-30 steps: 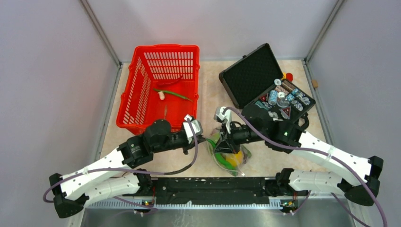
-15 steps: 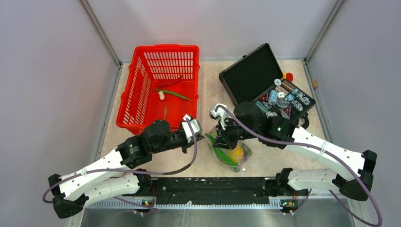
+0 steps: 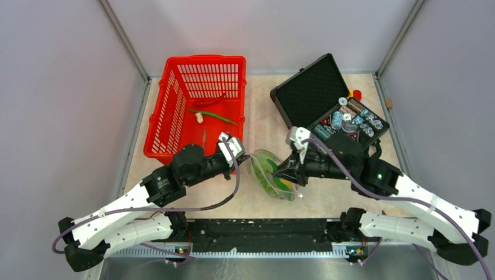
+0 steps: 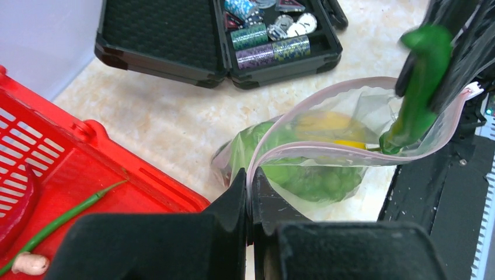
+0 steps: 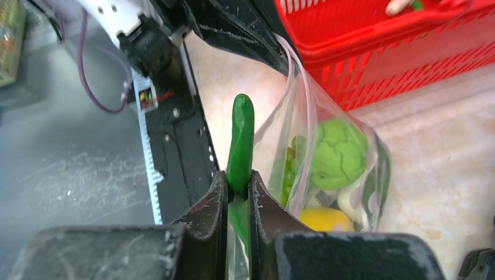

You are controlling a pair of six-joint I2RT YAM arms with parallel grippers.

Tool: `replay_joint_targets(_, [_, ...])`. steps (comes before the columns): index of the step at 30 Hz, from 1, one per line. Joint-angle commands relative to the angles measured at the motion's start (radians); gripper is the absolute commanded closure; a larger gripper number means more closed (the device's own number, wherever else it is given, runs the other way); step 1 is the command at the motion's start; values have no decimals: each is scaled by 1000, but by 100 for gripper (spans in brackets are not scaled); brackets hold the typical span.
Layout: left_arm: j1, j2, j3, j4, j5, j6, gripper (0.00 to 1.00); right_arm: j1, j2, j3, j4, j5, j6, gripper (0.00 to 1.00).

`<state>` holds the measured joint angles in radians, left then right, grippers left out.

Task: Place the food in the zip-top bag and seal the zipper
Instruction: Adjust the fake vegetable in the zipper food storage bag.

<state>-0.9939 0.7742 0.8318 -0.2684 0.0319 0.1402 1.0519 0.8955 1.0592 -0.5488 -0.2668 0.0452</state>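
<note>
**Top external view: two arms meet at an open bag**

Both arms reach in over the zip-top bag. It is held up over the table, between the red basket and the open black case.

From the left wrist, the left gripper is pinched tight on the zipper at one end of the mouth. The pink strip bows out from there into a wide loop.

The right gripper is squeezed onto a long green pepper. It holds the pepper upright at the far side of that loop, with the lower end down at the rim of the mouth.

Through the clear plastic I can see a yellow lemon and a rounded green piece already lying inside.
</note>
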Motion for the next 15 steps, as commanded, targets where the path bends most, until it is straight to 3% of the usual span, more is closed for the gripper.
replay_joint_targets(1, [11, -25, 73, 174, -37, 7, 100, 13, -126, -90, 187, 80, 33, 100])
replay_joint_targets(7, [11, -3, 92, 177, 14, 8, 100, 13, -184, -161, 356, 169, 40, 100])
replay_joint_targets(15, [11, -1, 95, 170, 4, 7, 100, 13, -234, -137, 431, 227, 43, 100])
